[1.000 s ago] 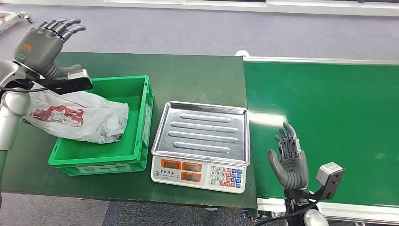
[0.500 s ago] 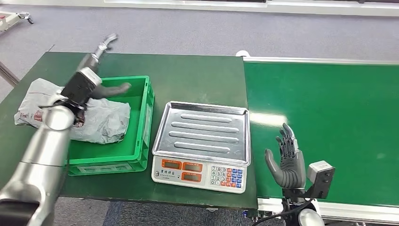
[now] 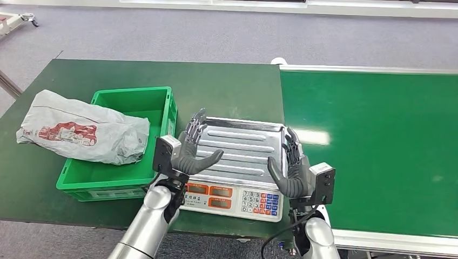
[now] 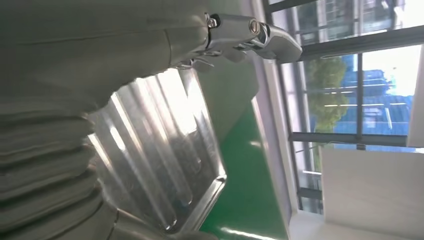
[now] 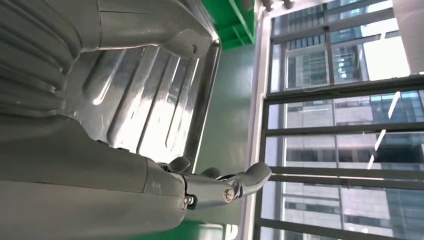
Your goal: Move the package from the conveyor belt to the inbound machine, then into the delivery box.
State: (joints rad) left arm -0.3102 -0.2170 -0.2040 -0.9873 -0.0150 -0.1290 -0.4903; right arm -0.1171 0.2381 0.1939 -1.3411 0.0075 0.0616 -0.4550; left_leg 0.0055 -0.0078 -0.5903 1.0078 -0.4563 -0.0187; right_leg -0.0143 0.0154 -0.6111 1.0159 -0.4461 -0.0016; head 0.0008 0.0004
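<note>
The package, a crumpled grey plastic bag with red print, lies across the left rim of the green delivery box, partly inside it and partly on the table. The inbound machine is a scale with a bare steel tray and a keypad front. My left hand hovers over the tray's left edge, fingers spread, holding nothing. My right hand hovers at the tray's right front corner, also spread and holding nothing. The ribbed steel tray shows past my left hand in the left wrist view, and the tray shows likewise in the right wrist view.
The green conveyor belt runs along the right with a silver frame. The dark green table holds the box and scale. Grey floor lies beyond the table.
My left arm has swung from the box area over to the scale's left side. My right hand has moved left from the belt to the scale's right corner. The package has stayed on the box.
</note>
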